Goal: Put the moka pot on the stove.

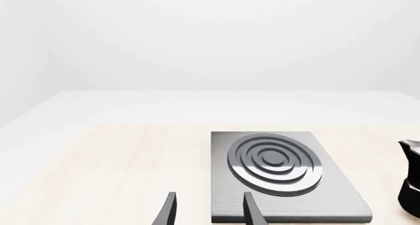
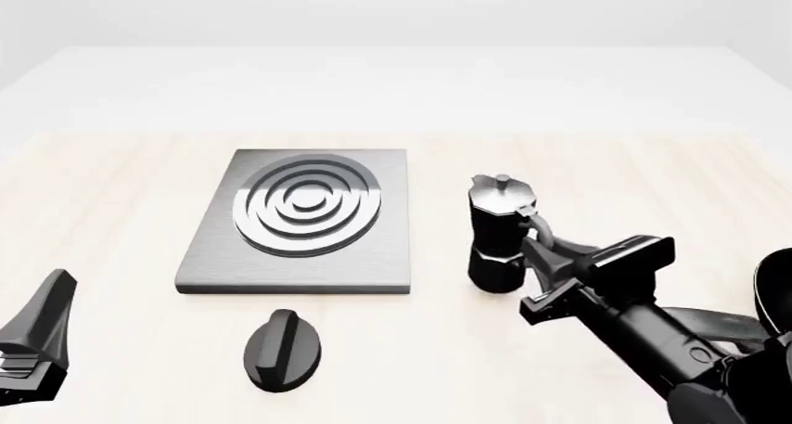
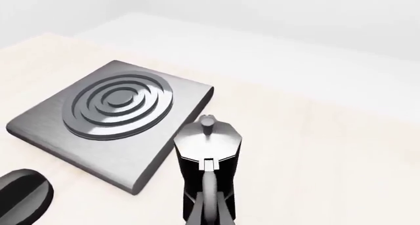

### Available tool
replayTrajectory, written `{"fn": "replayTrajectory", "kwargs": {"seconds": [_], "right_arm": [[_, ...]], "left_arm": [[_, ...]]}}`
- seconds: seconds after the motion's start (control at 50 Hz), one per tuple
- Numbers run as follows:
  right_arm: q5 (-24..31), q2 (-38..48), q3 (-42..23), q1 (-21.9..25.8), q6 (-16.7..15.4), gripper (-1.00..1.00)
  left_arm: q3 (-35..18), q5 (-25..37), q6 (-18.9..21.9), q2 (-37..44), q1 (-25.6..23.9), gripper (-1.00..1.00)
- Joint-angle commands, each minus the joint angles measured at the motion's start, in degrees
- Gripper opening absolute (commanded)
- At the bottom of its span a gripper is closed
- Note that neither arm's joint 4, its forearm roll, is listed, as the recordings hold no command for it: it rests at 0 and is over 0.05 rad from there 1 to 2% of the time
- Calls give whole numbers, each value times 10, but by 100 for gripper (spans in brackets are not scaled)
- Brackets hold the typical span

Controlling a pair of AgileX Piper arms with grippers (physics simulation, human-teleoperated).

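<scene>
Your left gripper (image 2: 31,345) sits low at the near left corner of the table (image 2: 111,178), well apart from everything else. In the left wrist view its two fingers (image 1: 169,210) stand apart with nothing between them, pointing toward the near edge of the stove (image 2: 359,257).

The stove lies flat left of centre, a square grey plate with shiny concentric rings, and nothing stands on it. Just in front of its near edge lies the black oval knob (image 2: 282,350), apart from the plate. You have bare tabletop all along the stove's left side and beyond its far edge.

Right of the stove, close to its right edge but not touching it, the moka pot (image 2: 499,234) stands upright on the table: black, faceted, narrow at the waist, silver lid with a knob on top, curved handle turned toward your right arm.

Your right gripper (image 2: 555,268) reaches in from the lower right, angled forward and left, its tip at the pot's handle. The fingers are closed on the handle.
</scene>
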Motion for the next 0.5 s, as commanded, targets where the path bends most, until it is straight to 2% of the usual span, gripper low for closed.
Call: {"fn": "replayTrajectory", "kwargs": {"seconds": [0.02,0.24,0.5], "right_arm": [[22,-63,7,-3,-19,-100],[45,-99,7,-2,-27,-100],[108,-158,-15,1,-22,-100]], "left_arm": [[0,0,0,0,0,100],[0,0,0,0,0,100],[0,0,0,0,0,100]]}}
